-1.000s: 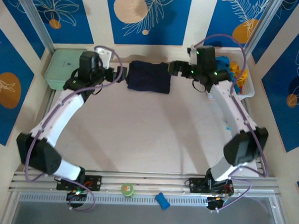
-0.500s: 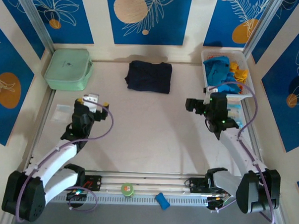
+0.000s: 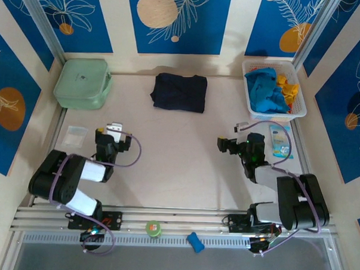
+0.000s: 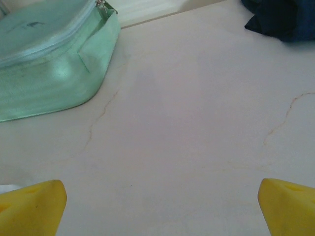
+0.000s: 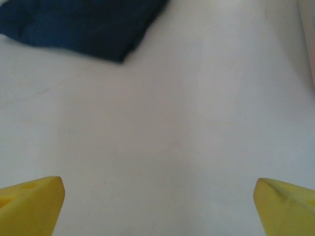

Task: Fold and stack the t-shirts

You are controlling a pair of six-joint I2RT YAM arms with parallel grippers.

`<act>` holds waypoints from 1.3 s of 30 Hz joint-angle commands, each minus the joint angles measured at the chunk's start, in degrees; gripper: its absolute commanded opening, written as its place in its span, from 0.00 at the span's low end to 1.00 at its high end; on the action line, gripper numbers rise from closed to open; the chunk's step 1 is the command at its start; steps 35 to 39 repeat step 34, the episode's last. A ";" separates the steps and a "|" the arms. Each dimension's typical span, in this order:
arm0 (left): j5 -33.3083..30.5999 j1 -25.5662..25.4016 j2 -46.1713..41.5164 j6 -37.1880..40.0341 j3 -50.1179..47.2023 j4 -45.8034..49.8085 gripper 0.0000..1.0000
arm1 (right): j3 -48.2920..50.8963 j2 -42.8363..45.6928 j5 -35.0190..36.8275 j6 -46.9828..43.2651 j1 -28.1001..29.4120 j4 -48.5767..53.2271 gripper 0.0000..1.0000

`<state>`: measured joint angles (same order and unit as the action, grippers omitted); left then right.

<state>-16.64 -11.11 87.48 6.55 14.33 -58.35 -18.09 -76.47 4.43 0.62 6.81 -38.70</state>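
Note:
A dark navy t-shirt [image 3: 180,92] lies folded at the back middle of the table; its edge shows at the top of the left wrist view [image 4: 280,19] and the right wrist view [image 5: 78,22]. A turquoise t-shirt [image 3: 265,90] and an orange-yellow t-shirt [image 3: 288,90] lie bunched in the white mesh basket [image 3: 300,113] at the back right. My left gripper [image 3: 113,131] is drawn back near its base, open over bare table [image 4: 162,206]. My right gripper [image 3: 224,143] is likewise drawn back and open, with nothing between its yellow fingertips [image 5: 29,204].
A pale mint-green box [image 3: 82,83] stands at the back left, close ahead in the left wrist view [image 4: 49,73]. A small clear packet [image 3: 76,134] lies left of my left gripper, a blue packet [image 3: 279,142] right of my right one. Green tape [image 3: 154,229] sits on the front rail.
Both arms have pulled back from the navy t-shirt at the rear of the table to folded poses near their bases. The folded shirt stays where it was. Both grippers remain open.

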 commanded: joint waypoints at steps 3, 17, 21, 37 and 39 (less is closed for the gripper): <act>11.21 4.94 1.55 -2.27 3.22 -1.85 0.99 | 1.11 -10.08 -7.03 2.42 -6.81 -20.12 0.99; 19.92 9.05 2.15 -4.20 7.20 4.65 0.99 | -6.07 -10.80 -3.23 5.51 -7.95 -7.00 0.99; 20.25 9.08 2.16 -4.21 7.25 4.86 1.00 | -6.07 -10.82 -3.22 5.49 -7.95 -7.02 0.99; 20.42 9.09 2.17 -4.17 7.25 4.82 0.99 | -6.00 -10.79 -2.79 5.23 -7.69 -7.11 0.99; 20.42 9.09 2.17 -4.17 7.25 4.82 0.99 | -6.00 -10.79 -2.79 5.23 -7.69 -7.11 0.99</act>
